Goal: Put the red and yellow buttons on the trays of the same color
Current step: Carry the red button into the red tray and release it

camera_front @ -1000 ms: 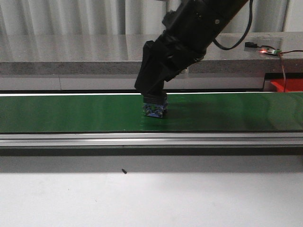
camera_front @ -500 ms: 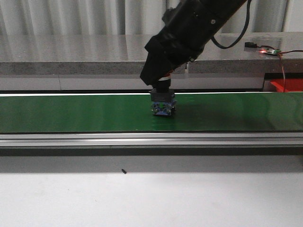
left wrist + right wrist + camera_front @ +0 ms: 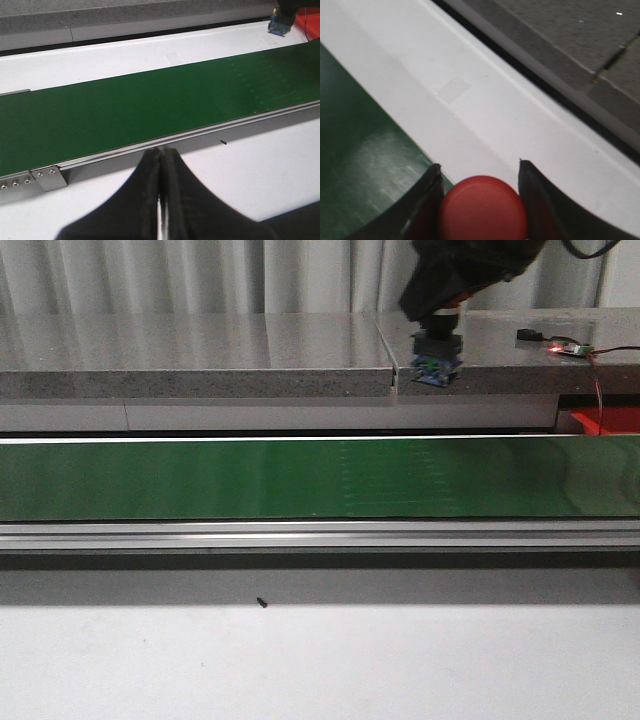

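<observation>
Right tool [image 3: 437, 340] is shown raised above the far side of the green belt [image 3: 200, 480], in front of the grey ledge [image 3: 200, 355], with its fingers closed on a red button [image 3: 483, 207]. In the front view only the button's blue-and-black base [image 3: 435, 365] is seen hanging below the tool, clear of the belt. In the right wrist view the red cap sits between the two dark fingers [image 3: 422, 200], both touching its sides; below it lie the belt edge and the white desk [image 3: 485, 100] strip behind the belt.

Left tool [image 3: 161, 200] is seen in the left wrist view with its fingers pressed together and nothing between them. It is held over the white desk on the near side of the belt, close to the belt's aluminium rail [image 3: 320, 533]. In that same view the button's base [image 3: 279, 27] appears far off, beyond the belt.

A red tray [image 3: 605, 420] is partly visible at the right edge of the front view, behind the belt. A small dark speck [image 3: 261, 602] lies on the near desk. A circuit board with a red light [image 3: 565, 345] rests on the ledge.
</observation>
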Controlling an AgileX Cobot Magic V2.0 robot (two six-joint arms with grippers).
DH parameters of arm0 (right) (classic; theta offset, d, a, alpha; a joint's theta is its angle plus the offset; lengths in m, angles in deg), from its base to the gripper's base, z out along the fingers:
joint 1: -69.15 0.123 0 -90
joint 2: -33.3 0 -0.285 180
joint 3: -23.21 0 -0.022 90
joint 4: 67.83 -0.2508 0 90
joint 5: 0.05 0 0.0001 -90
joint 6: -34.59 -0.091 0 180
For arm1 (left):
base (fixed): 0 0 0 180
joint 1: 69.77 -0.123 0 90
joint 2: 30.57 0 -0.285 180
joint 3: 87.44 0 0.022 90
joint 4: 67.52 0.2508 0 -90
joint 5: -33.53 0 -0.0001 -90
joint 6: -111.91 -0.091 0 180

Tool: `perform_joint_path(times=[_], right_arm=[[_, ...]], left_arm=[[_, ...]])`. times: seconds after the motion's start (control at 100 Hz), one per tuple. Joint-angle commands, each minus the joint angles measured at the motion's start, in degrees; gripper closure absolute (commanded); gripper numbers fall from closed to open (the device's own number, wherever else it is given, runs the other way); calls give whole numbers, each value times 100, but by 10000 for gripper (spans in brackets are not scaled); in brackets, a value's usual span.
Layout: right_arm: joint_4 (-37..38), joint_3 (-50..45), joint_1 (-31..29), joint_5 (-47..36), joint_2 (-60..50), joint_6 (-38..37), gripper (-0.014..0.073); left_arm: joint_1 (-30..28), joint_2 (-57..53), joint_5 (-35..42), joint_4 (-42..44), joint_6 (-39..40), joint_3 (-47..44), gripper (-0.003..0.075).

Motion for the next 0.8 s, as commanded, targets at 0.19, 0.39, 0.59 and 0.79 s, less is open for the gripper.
perform_joint_path(times=[0.19,0.39,0.59,0.79], right_arm=[[-280,194,-1289,-401,-334,-78,409],[-817,194,-2072,-707,-304,-78,409],[-1313,194,-2655,-908,-103,-78,409],[-1513,194,-2929,-1180,104,-100,409]], left_arm=[[44,40,388,-79,51,135,739],[44,40,388,-79,51,135,739],[44,40,388,-79,51,135,739],[44,40,388,-79,51,135,739]])
